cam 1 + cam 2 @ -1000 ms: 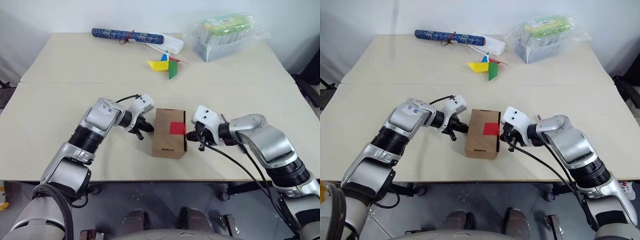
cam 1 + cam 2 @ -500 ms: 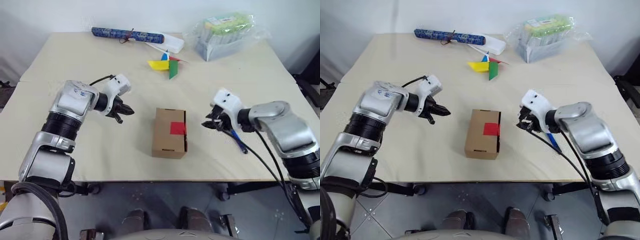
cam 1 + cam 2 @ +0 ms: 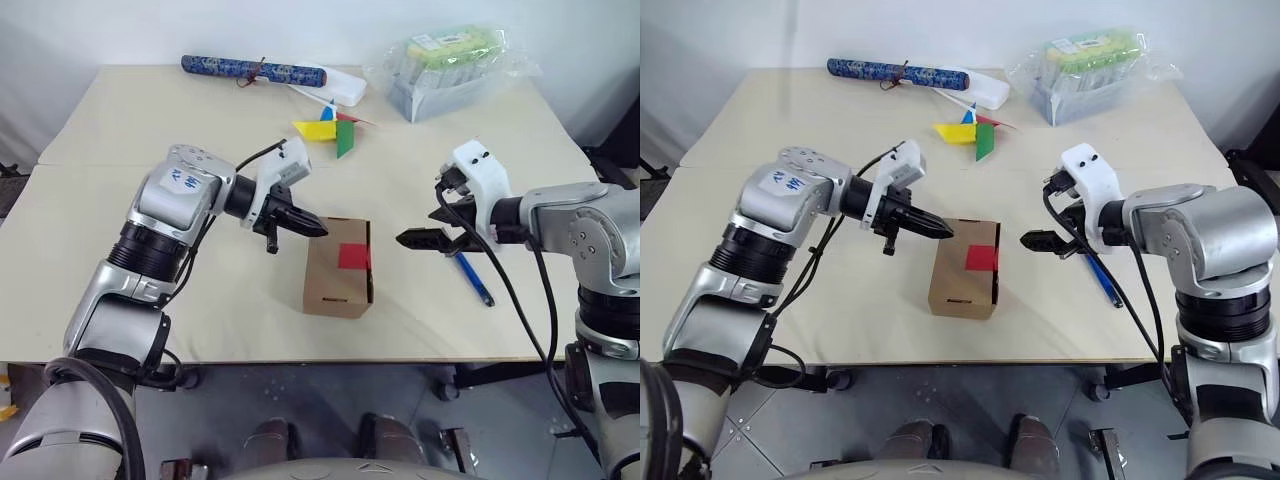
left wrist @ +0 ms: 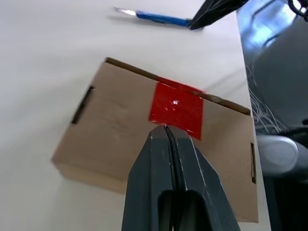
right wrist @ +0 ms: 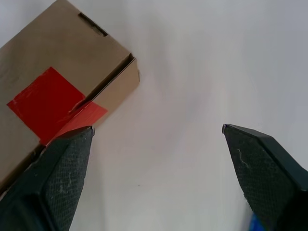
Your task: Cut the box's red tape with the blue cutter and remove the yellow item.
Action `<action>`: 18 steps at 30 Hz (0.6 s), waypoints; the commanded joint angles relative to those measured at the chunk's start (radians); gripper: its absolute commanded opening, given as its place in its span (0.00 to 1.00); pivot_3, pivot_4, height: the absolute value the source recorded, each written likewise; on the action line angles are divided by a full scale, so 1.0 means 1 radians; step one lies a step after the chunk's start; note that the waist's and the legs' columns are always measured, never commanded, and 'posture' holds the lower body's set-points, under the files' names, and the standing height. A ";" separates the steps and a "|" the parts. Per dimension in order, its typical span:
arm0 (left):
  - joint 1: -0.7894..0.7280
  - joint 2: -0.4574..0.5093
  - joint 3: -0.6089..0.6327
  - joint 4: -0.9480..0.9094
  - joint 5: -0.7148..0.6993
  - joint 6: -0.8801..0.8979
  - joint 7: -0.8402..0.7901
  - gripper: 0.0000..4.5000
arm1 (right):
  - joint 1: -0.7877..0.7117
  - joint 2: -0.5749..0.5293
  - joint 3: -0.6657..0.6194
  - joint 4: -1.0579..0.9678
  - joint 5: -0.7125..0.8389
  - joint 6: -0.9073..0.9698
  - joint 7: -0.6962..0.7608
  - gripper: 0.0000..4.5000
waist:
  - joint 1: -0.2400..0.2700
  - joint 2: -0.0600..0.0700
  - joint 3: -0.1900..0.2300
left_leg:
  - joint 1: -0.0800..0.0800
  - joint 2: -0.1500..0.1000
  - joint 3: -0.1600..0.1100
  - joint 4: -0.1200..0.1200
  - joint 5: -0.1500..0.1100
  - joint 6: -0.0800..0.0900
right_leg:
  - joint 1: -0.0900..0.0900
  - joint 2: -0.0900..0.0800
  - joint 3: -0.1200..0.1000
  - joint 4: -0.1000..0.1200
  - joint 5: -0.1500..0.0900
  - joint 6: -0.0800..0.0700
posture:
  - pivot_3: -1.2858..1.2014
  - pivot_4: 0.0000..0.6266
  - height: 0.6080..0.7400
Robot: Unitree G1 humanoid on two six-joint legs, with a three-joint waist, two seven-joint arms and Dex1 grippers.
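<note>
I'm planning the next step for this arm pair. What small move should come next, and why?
Probably lower the open right gripper to the box's taped edge to open the lid; the blue cutter lies free on the table and the red tape looks slit, but the box remains closed.

The box (image 3: pixel 338 268) is closed, so its contents are hidden. The cutter's (image 3: pixel 473 278) upper end is covered by the right end effector (image 3: pixel 418 239). Beyond the left end effector (image 4: pixel 166 129), the box's near side is partly hidden in the wrist view.

Pinwheel (image 3: pixel 335 130), patterned roll (image 3: pixel 252 69), wrapped tray (image 3: pixel 450 66)
</note>
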 commanded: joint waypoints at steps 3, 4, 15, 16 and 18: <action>0.013 -0.022 -0.051 0.020 0.054 -0.076 -0.001 0.00 | 0.031 0.073 -0.067 -0.032 0.175 0.005 -0.195 0.99 | -0.001 0.000 0.000 | 0.000 0.000 0.000 0.000 0.000 0.000 | 0.000 0.000 0.000 0.000 0.000 0.000 | 0.52 0.24 1.00; 0.017 -0.029 -0.058 0.031 0.065 -0.091 0.003 0.00 | 0.044 0.093 -0.074 -0.034 0.207 0.005 -0.238 0.99 | -0.001 0.000 0.000 | 0.000 0.000 0.000 0.000 0.000 0.000 | 0.000 0.000 0.000 0.000 0.000 0.000 | 0.52 0.24 1.00; 0.036 -0.057 -0.075 0.083 0.119 -0.154 0.011 0.00 | 0.096 0.146 -0.101 0.020 0.572 0.005 -0.624 0.99 | 0.001 0.000 0.000 | 0.000 0.000 0.000 0.001 0.000 0.000 | 0.000 0.000 0.000 0.002 0.000 0.000 | 0.52 0.24 1.00; 0.037 -0.057 -0.074 0.083 0.120 -0.155 0.010 0.00 | 0.097 0.141 -0.101 0.025 0.599 0.005 -0.650 0.99 | 0.001 0.000 0.000 | 0.000 0.000 0.000 0.001 0.000 0.000 | 0.000 0.000 0.000 0.002 0.000 0.000 | 0.52 0.24 1.00; 0.039 -0.058 -0.073 0.082 0.123 -0.156 0.010 0.00 | 0.107 0.127 -0.095 0.033 0.647 0.005 -0.695 0.99 | 0.001 0.000 0.000 | 0.000 0.000 0.000 0.001 0.000 0.000 | 0.000 0.000 0.001 0.002 0.000 0.000 | 0.52 0.24 1.00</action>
